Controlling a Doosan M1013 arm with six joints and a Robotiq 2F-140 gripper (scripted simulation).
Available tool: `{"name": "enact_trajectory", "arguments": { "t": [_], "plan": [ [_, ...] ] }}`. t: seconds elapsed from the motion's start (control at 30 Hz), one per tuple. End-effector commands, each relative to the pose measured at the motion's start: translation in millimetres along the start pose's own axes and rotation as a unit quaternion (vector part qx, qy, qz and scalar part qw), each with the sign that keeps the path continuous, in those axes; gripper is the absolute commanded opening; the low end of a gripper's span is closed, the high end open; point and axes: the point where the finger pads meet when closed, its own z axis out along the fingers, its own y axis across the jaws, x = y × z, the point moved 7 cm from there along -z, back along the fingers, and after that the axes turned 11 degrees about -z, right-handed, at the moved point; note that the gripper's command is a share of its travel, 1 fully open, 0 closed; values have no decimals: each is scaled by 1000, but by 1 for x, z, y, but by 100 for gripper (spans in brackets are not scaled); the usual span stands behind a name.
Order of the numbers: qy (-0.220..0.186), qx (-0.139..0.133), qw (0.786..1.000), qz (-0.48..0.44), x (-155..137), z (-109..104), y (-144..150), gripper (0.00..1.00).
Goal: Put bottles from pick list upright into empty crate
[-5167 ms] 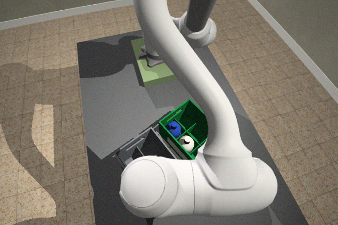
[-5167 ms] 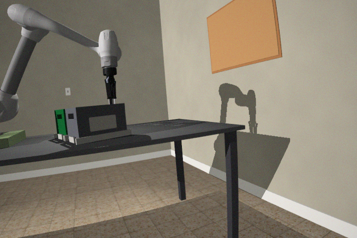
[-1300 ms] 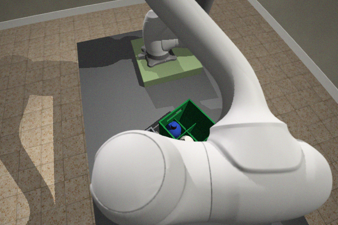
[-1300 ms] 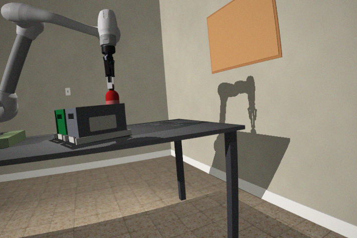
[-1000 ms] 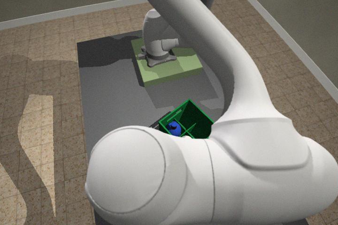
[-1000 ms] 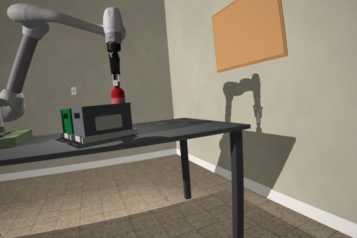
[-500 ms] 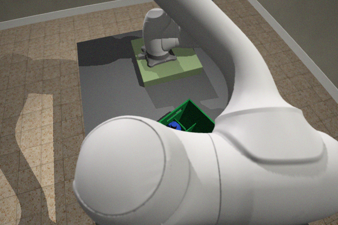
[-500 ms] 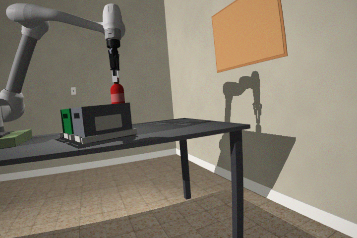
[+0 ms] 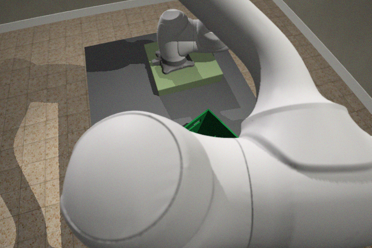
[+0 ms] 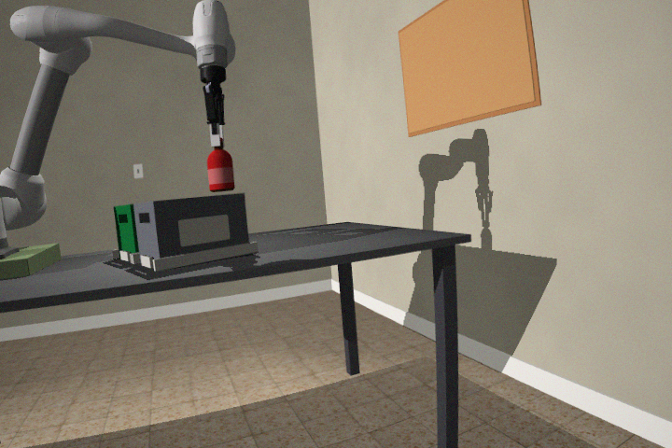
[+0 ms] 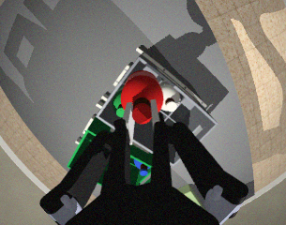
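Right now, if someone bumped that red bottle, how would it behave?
Held only near its top by the gripper, the red bottle would probably swing or twist a little. Its smooth, evenly rounded body looks stiff, and likely to roll if it landed on its side.

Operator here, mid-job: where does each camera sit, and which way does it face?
Top: high over the table, tilted down toward the arm's base; arm links hide most of the green crate.
Exterior: beside the table, facing a wall corner; arm and gripper show.
Wrist: on the arm's end, looking down past the fingers.
Exterior and wrist share the held red bottle.
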Motion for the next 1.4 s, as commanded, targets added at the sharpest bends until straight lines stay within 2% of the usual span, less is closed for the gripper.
{"name": "enact_trajectory", "arguments": {
  "t": [0.0, 0.17, 1.37],
  "plan": [
    [0, 0, 1000, 0, 0, -1, 0, 0],
    [0, 0, 1000, 0, 0, -1, 0, 0],
    [0, 0, 1000, 0, -36, -1, -53, 0]
  ]
}}
